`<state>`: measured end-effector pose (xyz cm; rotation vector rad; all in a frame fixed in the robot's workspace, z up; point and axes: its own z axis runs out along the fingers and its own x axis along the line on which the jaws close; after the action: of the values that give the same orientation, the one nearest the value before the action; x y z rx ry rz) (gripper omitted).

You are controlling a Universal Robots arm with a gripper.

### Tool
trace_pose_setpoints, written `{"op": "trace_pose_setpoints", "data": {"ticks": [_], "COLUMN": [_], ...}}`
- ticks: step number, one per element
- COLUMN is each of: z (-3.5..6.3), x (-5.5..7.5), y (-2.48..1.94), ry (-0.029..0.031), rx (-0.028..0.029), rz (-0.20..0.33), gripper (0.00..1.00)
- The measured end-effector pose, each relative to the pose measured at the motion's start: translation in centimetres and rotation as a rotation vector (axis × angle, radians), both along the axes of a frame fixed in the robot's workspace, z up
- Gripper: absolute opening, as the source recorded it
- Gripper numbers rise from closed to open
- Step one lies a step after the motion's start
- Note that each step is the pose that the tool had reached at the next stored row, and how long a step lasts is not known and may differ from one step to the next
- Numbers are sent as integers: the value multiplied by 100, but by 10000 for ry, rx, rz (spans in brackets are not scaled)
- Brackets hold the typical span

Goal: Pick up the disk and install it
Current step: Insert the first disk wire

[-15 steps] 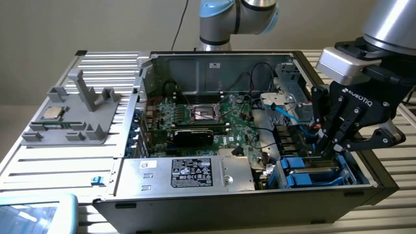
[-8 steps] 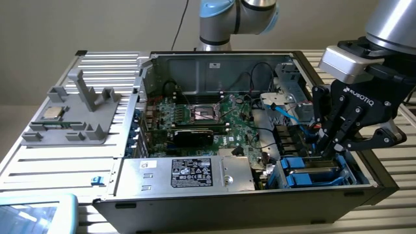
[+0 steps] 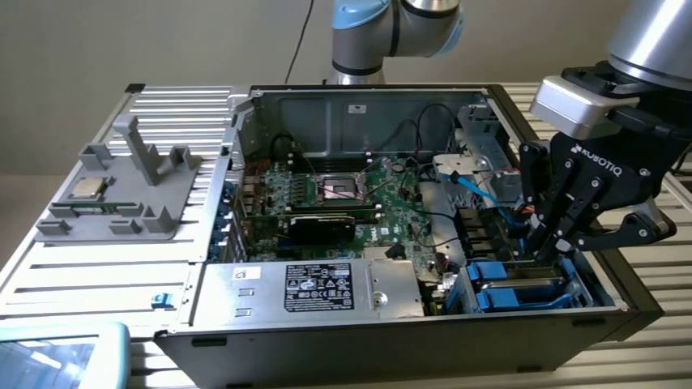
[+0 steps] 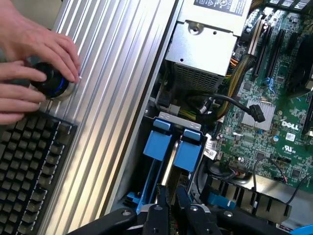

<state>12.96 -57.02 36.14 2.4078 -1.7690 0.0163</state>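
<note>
The tool (image 3: 547, 250) is sunk into the corner bay of the open computer case (image 3: 357, 121), just beside the power supply (image 3: 313, 288) on the exterior view's right. Its fingers look drawn almost together, pinching the thin edge of the disk (image 4: 168, 166). The disk stands on edge between its blue rails (image 4: 159, 147), presumably so it slides straight down the bay. A person's hand (image 4: 34, 63) works a knob (image 4: 51, 81) well away from the power supply.
</note>
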Motion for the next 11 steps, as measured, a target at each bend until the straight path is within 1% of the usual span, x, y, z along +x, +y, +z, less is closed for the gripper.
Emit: {"op": "trace_pose_setpoints", "data": {"ticks": [4,6,11], "z": [0,-1,-21], "x": [4,26,102], "y": [2,16,26], "ry": [0,7,14], "rx": [-4,-49,-62], "rz": [1,1,-85], "gripper": [17,17,17]}}
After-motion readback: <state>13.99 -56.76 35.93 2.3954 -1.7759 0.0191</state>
